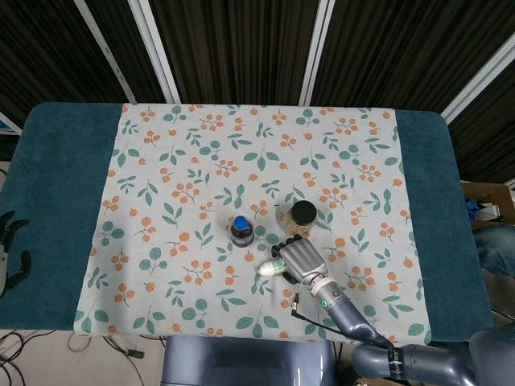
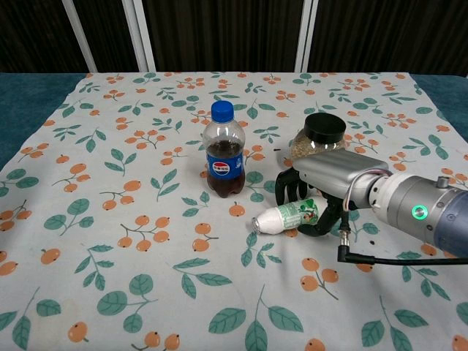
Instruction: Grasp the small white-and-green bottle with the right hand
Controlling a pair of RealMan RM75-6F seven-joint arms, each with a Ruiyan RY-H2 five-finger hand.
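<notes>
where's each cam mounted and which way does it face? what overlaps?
Head view: high above, looking almost straight down on the floral cloth; shows right hand and left hand at the frame's edge.
Chest view: low at the table's near side, looking across toward the dark wall; shows only the right hand.
Shared: small white-and-green bottle, cola bottle, black-lidded jar.

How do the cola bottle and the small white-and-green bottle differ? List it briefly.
The cola bottle stands upright; the small white-and-green bottle lies on its side. The cola bottle is clear with dark drink, a blue cap and a blue label; the small one is white with a green label. The cola bottle stands free; the right hand is curled around the small one. Both sit on the floral cloth.
</notes>
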